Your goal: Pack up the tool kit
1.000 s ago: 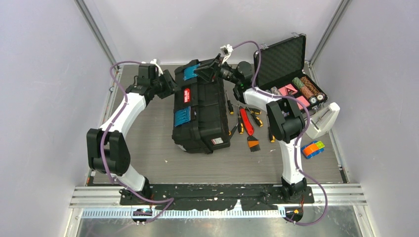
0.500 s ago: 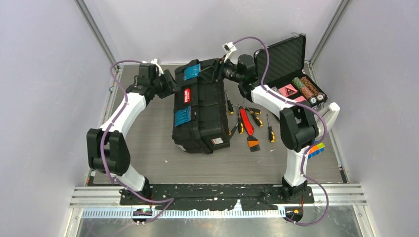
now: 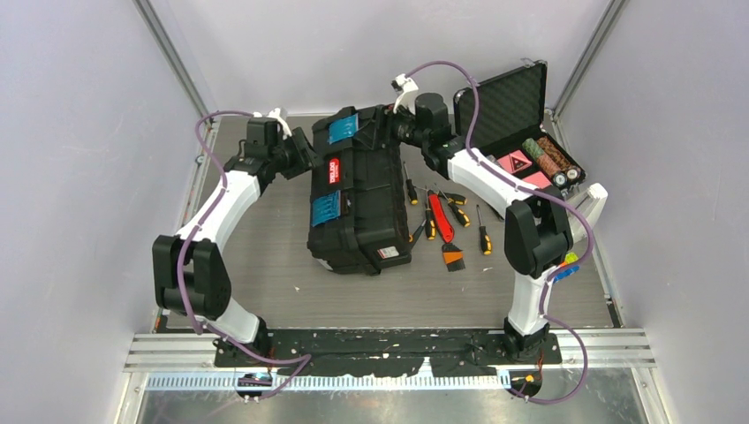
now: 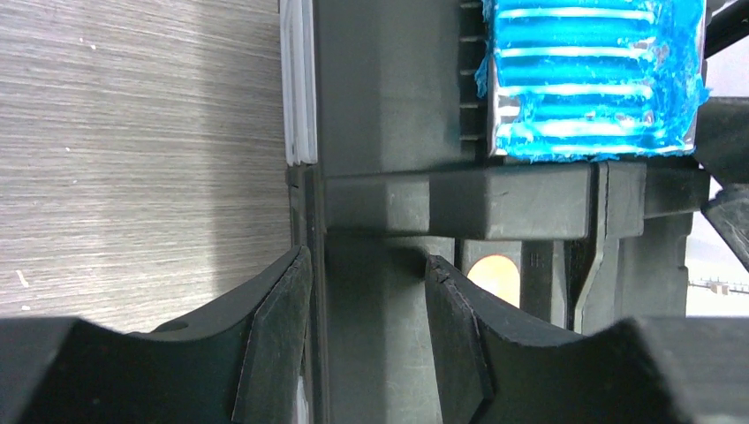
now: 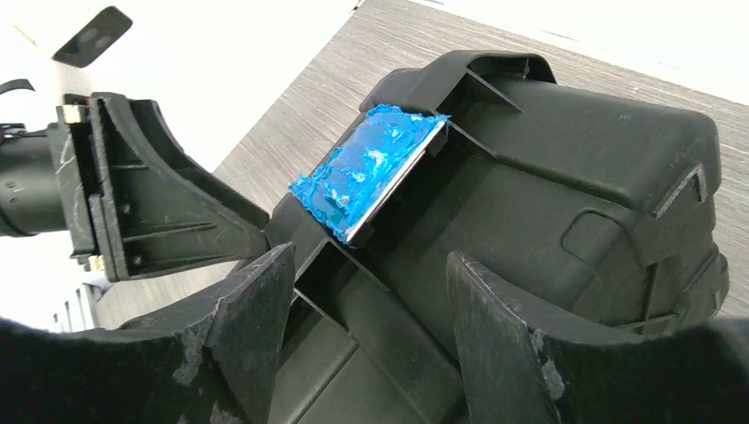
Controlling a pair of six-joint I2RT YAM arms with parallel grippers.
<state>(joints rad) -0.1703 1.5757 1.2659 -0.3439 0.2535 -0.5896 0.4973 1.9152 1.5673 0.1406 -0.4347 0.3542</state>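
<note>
While the toolbox (image 3: 358,208) lies on its side in the middle of the table (image 3: 265,265), its lid shut, both hands are at its far end, one on each side. The left hand (image 3: 307,154) meets the box's far left edge, just beside the upper blue latch (image 3: 344,129). In the left wrist view its fingers (image 4: 274,344) are about half open and stand apart in front of a flat black face of the box, so the hand grips nothing there. The right hand (image 3: 387,129) is at the far right corner of the box. In the right wrist view its fingers (image 5: 252,309) stand well apart with the moulded corner and that same latch seen between them, and they hold nothing. A second blue latch (image 3: 326,208) sits further down the box's left face. The loose hand tools (image 3: 440,217) lie on the table just right of the toolbox, apart from both hands.
</note>
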